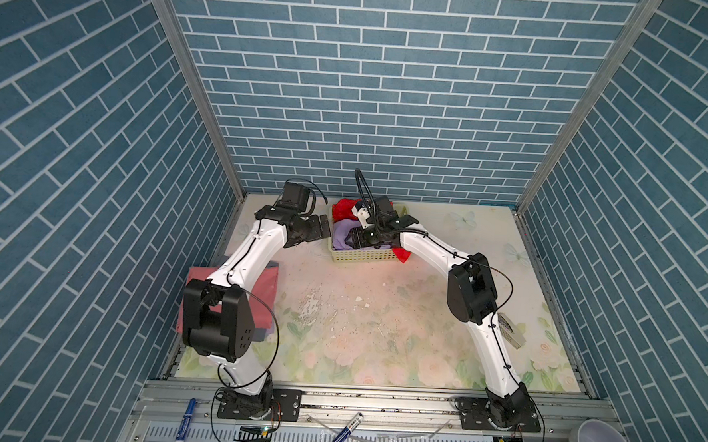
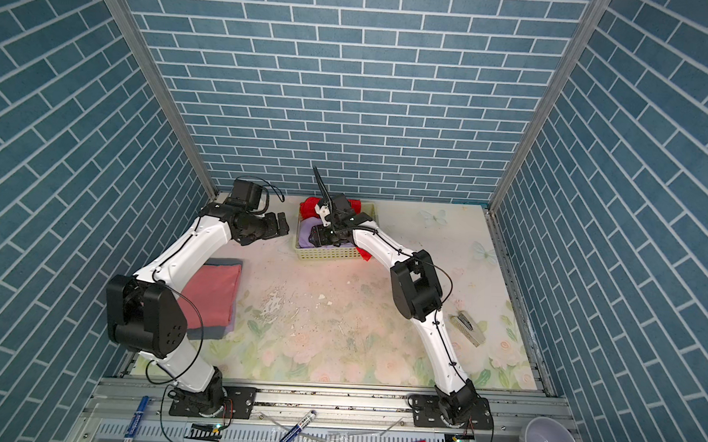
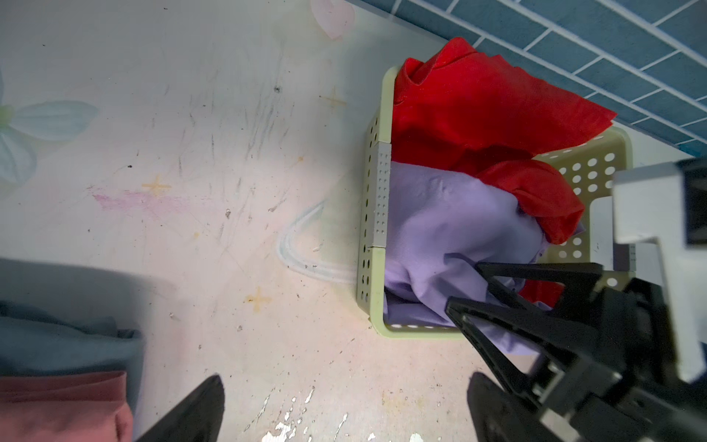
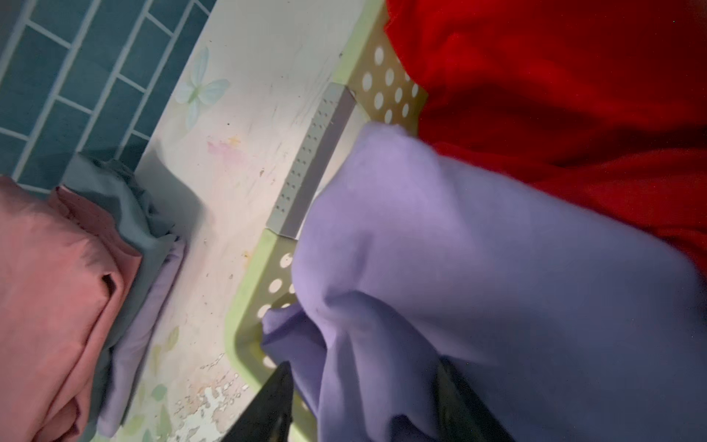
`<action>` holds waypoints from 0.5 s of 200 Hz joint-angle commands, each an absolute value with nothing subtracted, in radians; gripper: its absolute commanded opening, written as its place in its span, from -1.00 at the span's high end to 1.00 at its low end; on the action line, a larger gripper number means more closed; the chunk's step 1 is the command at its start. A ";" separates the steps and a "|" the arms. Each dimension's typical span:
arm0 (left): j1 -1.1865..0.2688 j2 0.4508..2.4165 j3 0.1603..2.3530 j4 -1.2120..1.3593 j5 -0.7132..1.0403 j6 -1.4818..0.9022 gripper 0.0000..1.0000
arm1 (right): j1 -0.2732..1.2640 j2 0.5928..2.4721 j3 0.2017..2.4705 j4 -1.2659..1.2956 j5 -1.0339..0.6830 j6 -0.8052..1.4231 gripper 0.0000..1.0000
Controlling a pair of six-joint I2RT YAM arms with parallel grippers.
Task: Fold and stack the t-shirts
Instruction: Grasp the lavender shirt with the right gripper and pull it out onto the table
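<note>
Two t-shirts, the lilac t-shirt (image 3: 440, 222) and the red t-shirt (image 3: 478, 111), lie unfolded in the basket (image 1: 363, 255) at the desk (image 1: 380, 315) far edge. The salmon t-shirt (image 2: 211, 289) tops a folded stack (image 2: 226, 262) at left. Right claw (image 3: 463, 287) straddles lilac cloth; grip cannot be confirmed. Left claw (image 1: 325, 227) hangs spread, empty. Mid-desk is clear for folding.
</note>
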State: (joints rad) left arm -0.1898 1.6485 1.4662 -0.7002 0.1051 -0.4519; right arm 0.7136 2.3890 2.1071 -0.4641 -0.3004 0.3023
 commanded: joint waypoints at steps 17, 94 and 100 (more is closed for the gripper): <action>-0.187 1.567 1.406 -0.694 0.097 -0.432 -0.99 | 0.725 2.414 2.184 -0.480 -0.147 0.287 0.66; -0.174 1.473 1.345 -0.579 0.285 -0.352 -0.99 | 0.723 2.134 2.330 -0.477 -0.027 0.207 1.00; -0.174 1.465 1.342 -0.560 0.313 -0.351 -0.99 | 0.723 2.103 2.330 -0.471 -0.011 0.196 1.00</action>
State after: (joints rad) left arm -0.1791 1.5021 1.3540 -0.6380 0.1928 -0.3973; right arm 0.7189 2.3211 2.2318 -0.5049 -0.0868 0.2779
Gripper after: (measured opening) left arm 0.995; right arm 0.060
